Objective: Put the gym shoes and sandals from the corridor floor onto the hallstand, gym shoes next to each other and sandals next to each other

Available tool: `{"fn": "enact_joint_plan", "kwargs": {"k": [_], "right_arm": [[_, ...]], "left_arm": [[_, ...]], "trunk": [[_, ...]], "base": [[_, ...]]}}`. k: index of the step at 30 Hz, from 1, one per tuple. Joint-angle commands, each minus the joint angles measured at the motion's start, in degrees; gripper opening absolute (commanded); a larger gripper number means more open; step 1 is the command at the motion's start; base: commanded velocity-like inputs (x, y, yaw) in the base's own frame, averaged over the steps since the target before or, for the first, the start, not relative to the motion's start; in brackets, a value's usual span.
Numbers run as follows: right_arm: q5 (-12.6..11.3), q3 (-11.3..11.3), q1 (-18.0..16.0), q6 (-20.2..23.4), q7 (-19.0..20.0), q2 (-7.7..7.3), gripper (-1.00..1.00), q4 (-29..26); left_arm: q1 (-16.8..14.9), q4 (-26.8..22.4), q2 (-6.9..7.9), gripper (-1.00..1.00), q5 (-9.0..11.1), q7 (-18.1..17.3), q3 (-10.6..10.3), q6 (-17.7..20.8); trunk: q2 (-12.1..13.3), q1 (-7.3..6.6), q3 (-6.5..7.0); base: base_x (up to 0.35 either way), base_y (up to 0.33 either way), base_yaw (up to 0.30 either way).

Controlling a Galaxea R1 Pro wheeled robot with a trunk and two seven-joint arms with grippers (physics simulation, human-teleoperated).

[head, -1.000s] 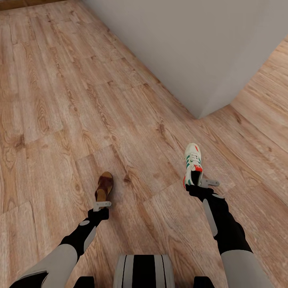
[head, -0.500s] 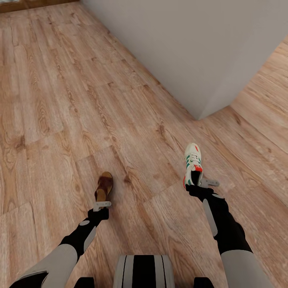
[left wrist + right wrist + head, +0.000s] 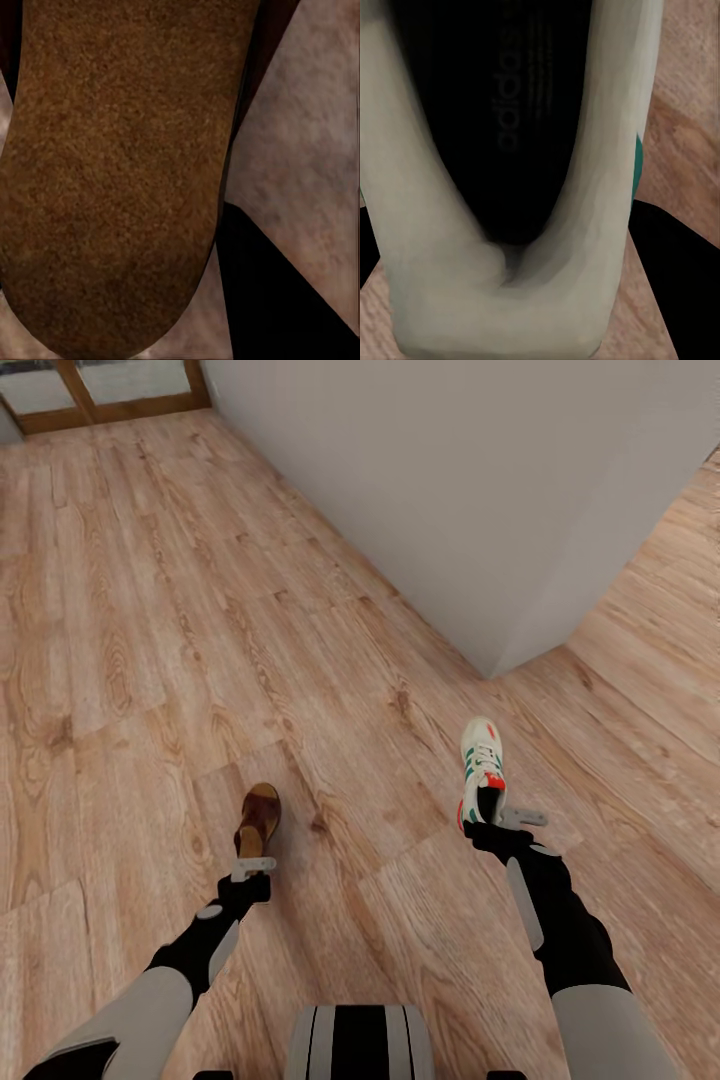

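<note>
I'm in the carrying step — one shoe in each arm, base about still on the corridor floor (image 3: pixel 150 640). In the head view my left gripper (image 3: pixel 252 865), lower left of centre, is clenched on the heel end of a sandal (image 3: pixel 259 818), which points away from me up the frame; the left wrist view gives me its tan footbed (image 3: pixel 112 172) pressed close to the lens. My right gripper (image 3: pixel 505 818), lower right of centre, grasps a gym shoe (image 3: pixel 481 770) by its heel, toe pointing up the frame, and the right wrist view looks straight into the shoe's dark inside (image 3: pixel 487 120) between its pale walls. Both shoes look to be held off the planks, though I can't judge how high.

A grey wall (image 3: pixel 480 480) fills the upper right, its corner just above the gym shoe, and a wood-framed doorway (image 3: pixel 110 405) sits at the upper left edge. The hallstand isn't in my frames, so the next move, as I read it, calls for steering until it comes into sight — keeping both grips firm and clearing that wall corner.
</note>
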Motion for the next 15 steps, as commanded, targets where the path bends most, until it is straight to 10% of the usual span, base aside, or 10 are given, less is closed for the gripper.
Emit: {"fn": "enact_joint_plan", "kwargs": {"k": [1,10,15], "right_arm": [[-0.4,0.0,0.0,0.2,-0.3,0.03,-1.00,-0.1],[-0.2,0.0,0.0,0.2,-0.4,0.10,-1.00,-3.5],[-0.2,0.0,0.0,0.2,-0.4,0.12,-1.00,-4.4]], "left_arm": [[0.0,-1.6,-0.09,-1.00,-0.8,-0.3,0.5,0.2],[0.0,-21.3,-2.46,-1.00,-0.4,-0.5,0.1,9.8],[0.0,-22.3,-4.53,-1.00,-0.4,-0.6,0.1,10.6]], "trunk": [[0.0,-0.03,0.19],[0.1,-0.26,2.19],[0.2,-0.39,3.29]], "base": [[0.000,0.000,0.000],[0.000,0.000,0.000],[0.000,0.000,0.000]]}}
